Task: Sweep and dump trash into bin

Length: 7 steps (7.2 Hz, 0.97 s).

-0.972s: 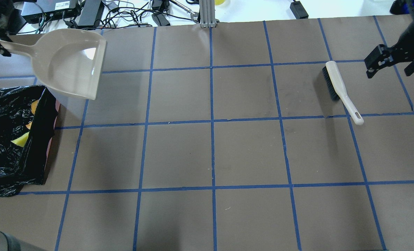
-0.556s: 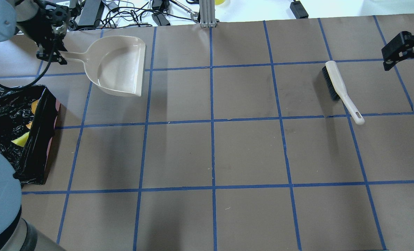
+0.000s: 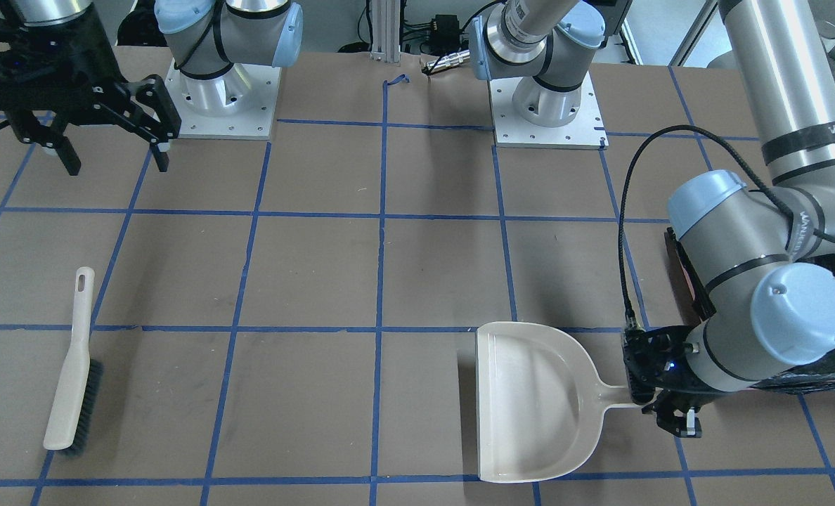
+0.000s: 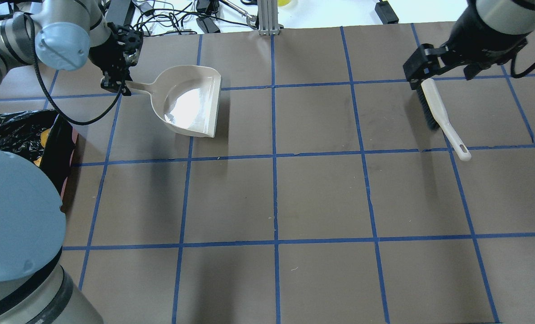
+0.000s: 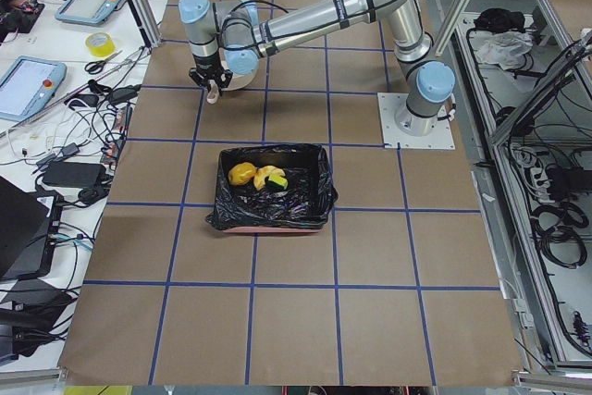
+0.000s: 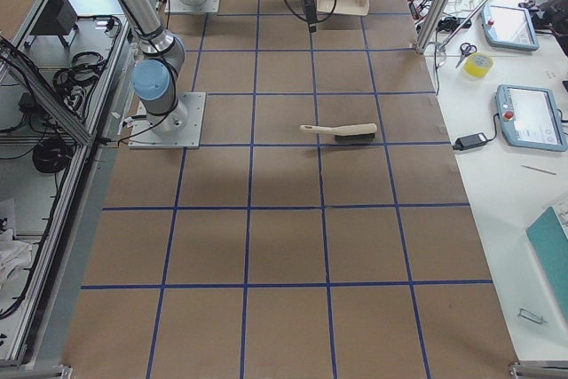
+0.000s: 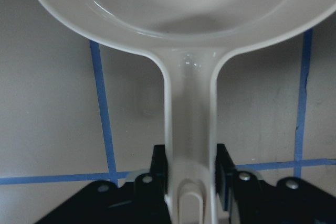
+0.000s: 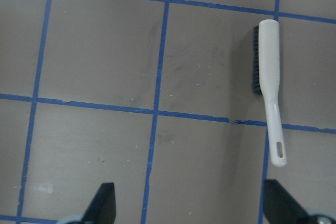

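- Trash (image 5: 259,177) lies inside the bin (image 5: 319,193): a yellow lump (image 5: 242,173), a curved piece (image 5: 263,174) and a yellow-and-green sponge (image 5: 277,183), all close together.
- Brown paper covers the worktop (image 4: 321,198), and blue tape lines cut it into squares.
- White desks with cables, tablets and a tape roll stand along the far side.
- At the worktop's end on the robot's left sits the bin, its black bag open to the top.
- Its long side seems to run from the robot's side to the far side.
- Gripping the dustpan (image 4: 191,103) by its handle is the left hand (image 7: 191,182); the pan's mouth points to the robot's right.
- Up above the worktop, the right hand (image 3: 112,158) is spread wide and touches nothing.
- Below it the brush (image 4: 434,105) lies flat.
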Each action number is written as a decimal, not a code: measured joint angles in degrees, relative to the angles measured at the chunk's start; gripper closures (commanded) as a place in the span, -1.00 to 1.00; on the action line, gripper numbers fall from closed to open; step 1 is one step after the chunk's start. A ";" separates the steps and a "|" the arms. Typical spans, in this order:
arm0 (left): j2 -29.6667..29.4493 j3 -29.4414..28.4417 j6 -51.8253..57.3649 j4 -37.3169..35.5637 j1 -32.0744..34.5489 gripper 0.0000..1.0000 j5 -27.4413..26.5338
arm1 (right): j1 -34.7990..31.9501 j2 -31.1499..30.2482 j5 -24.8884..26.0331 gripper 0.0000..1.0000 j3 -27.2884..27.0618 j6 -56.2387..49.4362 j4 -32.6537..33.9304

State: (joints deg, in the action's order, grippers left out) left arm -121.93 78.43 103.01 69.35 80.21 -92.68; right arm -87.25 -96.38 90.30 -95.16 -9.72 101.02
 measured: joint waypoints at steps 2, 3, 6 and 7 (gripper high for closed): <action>-0.75 4.04 1.03 -5.87 0.23 1.00 0.01 | -2.22 1.45 -0.09 -1.00 -0.72 2.96 -0.26; -0.69 5.67 1.57 -8.60 0.06 1.00 0.00 | -2.46 1.85 -0.06 -1.00 -0.85 2.94 -1.00; -0.42 6.94 1.91 -10.31 -0.45 0.33 -0.24 | -2.57 1.70 0.29 -1.00 -0.91 2.90 -3.95; -0.34 7.44 1.50 -10.55 -0.40 -0.57 -0.29 | -2.57 1.50 0.36 -1.00 -0.91 2.98 -4.63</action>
State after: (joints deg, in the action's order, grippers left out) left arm -122.28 85.86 104.51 58.80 79.82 -92.97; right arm -89.82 -94.88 90.66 -96.06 -6.74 96.38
